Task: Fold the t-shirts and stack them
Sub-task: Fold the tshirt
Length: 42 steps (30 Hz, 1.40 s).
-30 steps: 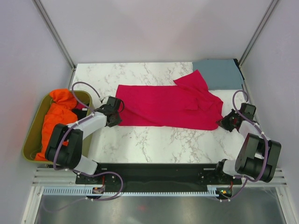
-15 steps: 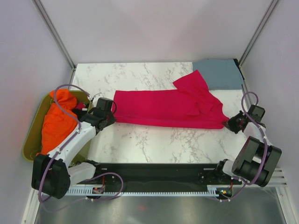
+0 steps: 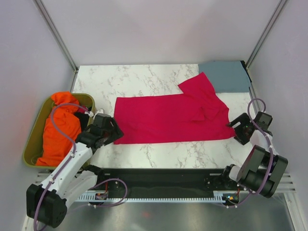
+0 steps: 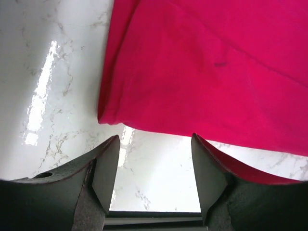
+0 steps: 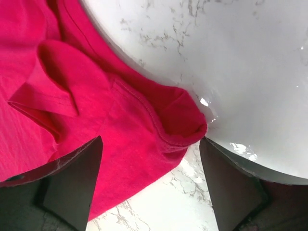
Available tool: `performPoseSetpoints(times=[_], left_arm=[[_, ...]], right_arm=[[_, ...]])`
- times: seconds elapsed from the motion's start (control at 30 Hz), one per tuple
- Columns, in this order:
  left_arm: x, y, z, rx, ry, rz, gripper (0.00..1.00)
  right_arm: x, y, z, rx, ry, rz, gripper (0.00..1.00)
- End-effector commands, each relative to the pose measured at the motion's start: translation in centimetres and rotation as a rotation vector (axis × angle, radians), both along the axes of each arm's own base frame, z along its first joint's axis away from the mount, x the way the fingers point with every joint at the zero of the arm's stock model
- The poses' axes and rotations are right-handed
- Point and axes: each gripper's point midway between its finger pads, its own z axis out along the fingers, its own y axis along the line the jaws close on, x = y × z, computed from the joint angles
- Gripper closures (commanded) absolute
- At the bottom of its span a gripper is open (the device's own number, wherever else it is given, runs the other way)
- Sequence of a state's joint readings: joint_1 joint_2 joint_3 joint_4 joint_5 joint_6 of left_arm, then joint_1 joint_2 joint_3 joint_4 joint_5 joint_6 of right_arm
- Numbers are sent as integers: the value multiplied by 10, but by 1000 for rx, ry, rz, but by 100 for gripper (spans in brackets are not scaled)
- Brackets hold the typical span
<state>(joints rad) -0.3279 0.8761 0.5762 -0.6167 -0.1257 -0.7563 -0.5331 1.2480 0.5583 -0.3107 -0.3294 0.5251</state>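
The red t-shirt lies stretched across the middle of the table, flatter than a second ago; the second, blue-grey t-shirt sits folded at the far right corner. Both arms reach low, the left gripper just off the red shirt's left end, the right gripper off its right, each now spread wide and empty after pinching shut. One bin of orange cloth stands left.
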Motion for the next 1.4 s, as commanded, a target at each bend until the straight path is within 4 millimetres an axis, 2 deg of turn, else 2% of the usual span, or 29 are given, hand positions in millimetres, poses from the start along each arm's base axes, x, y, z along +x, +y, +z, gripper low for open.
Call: performPoseSetpoints(times=[0.0, 0.03, 0.07, 0.13, 0.17, 0.23, 0.27, 0.33, 0.37, 0.4, 0.47, 0.53, 0.57, 0.67, 0.9, 1.1, 1.13, 1.2, 1.23, 1.27, 1.33, 1.37], left_arm=[[8, -12, 36, -48, -58, -36, 32], [10, -13, 46, -48, -73, -50, 32], [16, -17, 69, -46, -121, -90, 32], [16, -19, 91, -38, -162, -141, 32], [17, -21, 112, -33, -222, -191, 32], [11, -20, 124, -11, -243, -242, 32], [9, -18, 131, 18, -264, -270, 32], [-1, -9, 130, 60, -259, -278, 32], [-1, 0, 128, 99, -260, -258, 32], [-5, 4, 128, 95, -262, -221, 32], [-9, -2, 132, 64, -289, -249, 34], [-11, -6, 132, 31, -344, -258, 34], [-10, -11, 129, 4, -366, -274, 34], [-14, -8, 141, 6, -424, -272, 34], [-15, -3, 143, 14, -444, -246, 35], [-16, -3, 145, 11, -451, -245, 35], [-16, -3, 145, 11, -450, -243, 35], [-15, -2, 145, 13, -450, -240, 35], [-15, -2, 145, 13, -451, -240, 35], [-15, -2, 144, 14, -448, -239, 35], [-16, -1, 145, 14, -453, -235, 35], [-16, -1, 145, 14, -453, -235, 35]], right_arm=[[18, -13, 37, -97, -112, -14, 9], [24, -15, 48, -128, -135, -7, 7], [30, -5, 55, -150, -144, 35, 7], [34, 7, 63, -184, -131, 99, 7], [44, 23, 71, -206, -142, 158, 7], [52, 43, 77, -200, -150, 218, 9], [55, 62, 72, -188, -137, 271, 10], [61, 78, 68, -176, -130, 305, 12], [66, 93, 67, -169, -129, 342, 13], [69, 94, 53, -179, -87, 346, 13], [77, 106, 39, -173, -47, 374, 14], [87, 119, 36, -188, -52, 404, 15], [88, 125, 25, -190, -24, 423, 15], [98, 135, 18, -203, -21, 445, 15], [112, 158, 8, -234, -2, 488, 16], [125, 173, 11, -225, -10, 502, 16], [132, 179, 18, -218, -32, 506, 16], [140, 200, 21, -202, -51, 549, 16], [154, 214, 38, -190, -105, 578, 16], [157, 232, 38, -179, -120, 634, 16], [170, 266, 62, -104, -229, 727, 15], [173, 279, 63, -63, -264, 770, 15]])
